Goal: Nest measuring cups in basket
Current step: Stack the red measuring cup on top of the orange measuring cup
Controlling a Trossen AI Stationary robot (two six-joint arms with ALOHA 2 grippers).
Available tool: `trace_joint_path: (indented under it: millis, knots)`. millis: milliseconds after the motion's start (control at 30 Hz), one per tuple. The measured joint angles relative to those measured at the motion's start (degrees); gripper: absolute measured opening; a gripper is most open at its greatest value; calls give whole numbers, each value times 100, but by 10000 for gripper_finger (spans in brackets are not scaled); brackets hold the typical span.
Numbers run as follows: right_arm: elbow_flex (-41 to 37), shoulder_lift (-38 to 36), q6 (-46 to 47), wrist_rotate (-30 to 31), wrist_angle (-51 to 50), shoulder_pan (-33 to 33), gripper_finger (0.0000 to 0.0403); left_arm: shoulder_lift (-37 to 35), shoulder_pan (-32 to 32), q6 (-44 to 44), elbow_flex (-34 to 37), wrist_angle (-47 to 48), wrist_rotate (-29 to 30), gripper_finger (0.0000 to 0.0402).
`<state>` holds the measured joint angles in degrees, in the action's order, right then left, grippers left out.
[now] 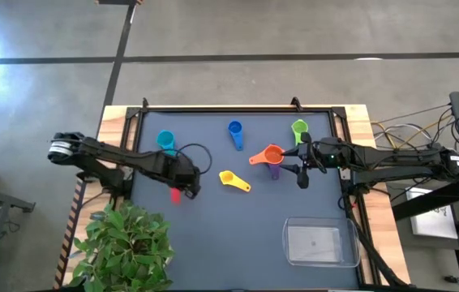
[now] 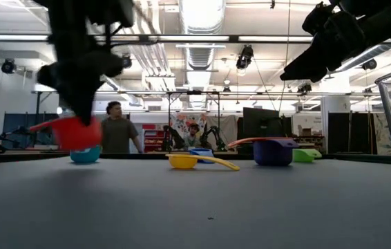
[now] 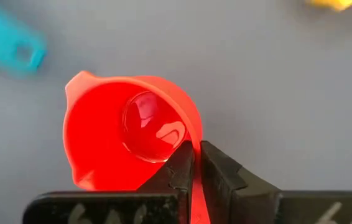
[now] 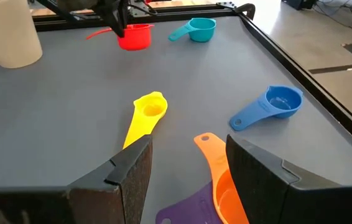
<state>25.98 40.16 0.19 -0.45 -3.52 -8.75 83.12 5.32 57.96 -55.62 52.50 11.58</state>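
The red measuring cup (image 3: 123, 140) hangs above the dark mat at the table's left, with my left gripper (image 3: 196, 158) shut on it. On the mat stand the teal cup (image 1: 165, 142), the blue cup (image 1: 235, 130), the green cup (image 1: 299, 128) and the yellow cup (image 1: 233, 180). The orange cup (image 1: 270, 154) sits inside the purple cup (image 1: 274, 169). My right gripper (image 4: 188, 149) hovers open just right of that pair and touches nothing. The clear basket (image 1: 290, 243) stands at the near right. My left gripper pinches the red cup's handle (image 3: 196, 198) between its two fingers, close to where it joins the bowl. The fingers come steeply from above. The cup is lifted clear of the mat (image 2: 74, 133), its open side up, and the handle's free end (image 2: 40, 126) sticks out sideways.
A potted plant (image 1: 124, 243) stands at the near left corner, close to my left arm. A black cable loop (image 1: 199, 154) lies by the left gripper. A raised frame (image 1: 238, 107) borders the mat. People stand in the room beyond the far edge.
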Motion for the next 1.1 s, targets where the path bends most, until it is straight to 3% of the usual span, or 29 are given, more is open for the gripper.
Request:
trace_joint_path:
  millis: [633,767,967,1100]
  knots:
    - [-109,0,30,55,-105,0,194,2651,-593,-3267,-3690,76,244,2]
    - [-111,0,132,123,-281,0,194,3090,-740,-3771,-4230,98,243,2]
    - [-114,0,353,797,-917,0,194,3627,-894,-4356,-4909,94,242,2]
    - [-171,0,521,807,-1077,-3,194,3845,-960,-4662,-5238,45,242,1]
